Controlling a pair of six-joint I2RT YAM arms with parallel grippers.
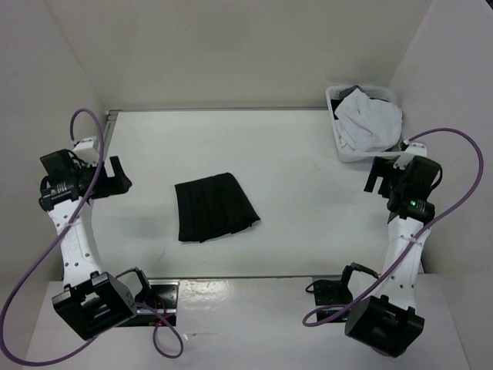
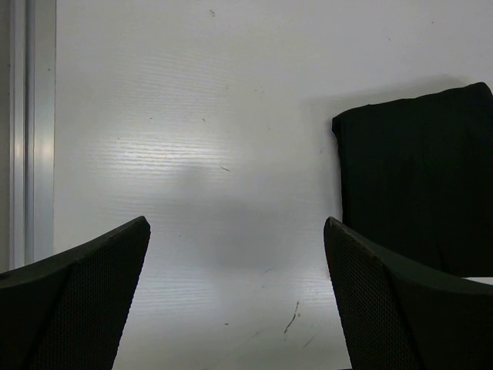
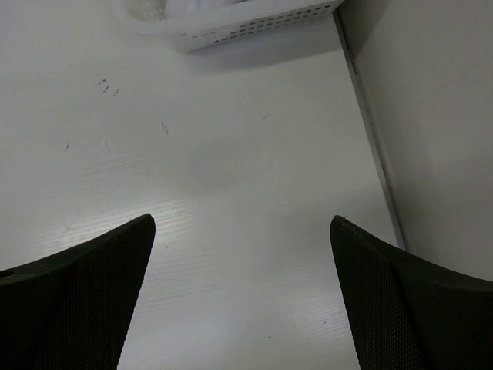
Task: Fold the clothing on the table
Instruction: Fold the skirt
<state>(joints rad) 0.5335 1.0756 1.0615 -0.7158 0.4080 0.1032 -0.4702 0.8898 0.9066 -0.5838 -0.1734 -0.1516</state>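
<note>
The clothing (image 1: 214,206) is lying flat as a compact black pleated block near the middle of the table (image 1: 308,146), well apart from both grippers. The left gripper (image 1: 117,177) is hovering near the left rim, fingers spread wide and gripping nothing. The right gripper (image 1: 377,176) is hanging just beside the basket (image 1: 339,150) holding a white garment (image 1: 371,119), fingers likewise apart and gripping nothing.

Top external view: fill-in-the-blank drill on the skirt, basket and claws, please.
The black pleated thin-fabric skirt lies on the white smooth tabletop, touched by ____ claw.
The left claw and right claw both have jaws standing ____.
The crumpled white garment sits in the small white plastic ____.
The skirt shows in the ____ wrist view.
Missing: neither; open; basket; left.
</note>
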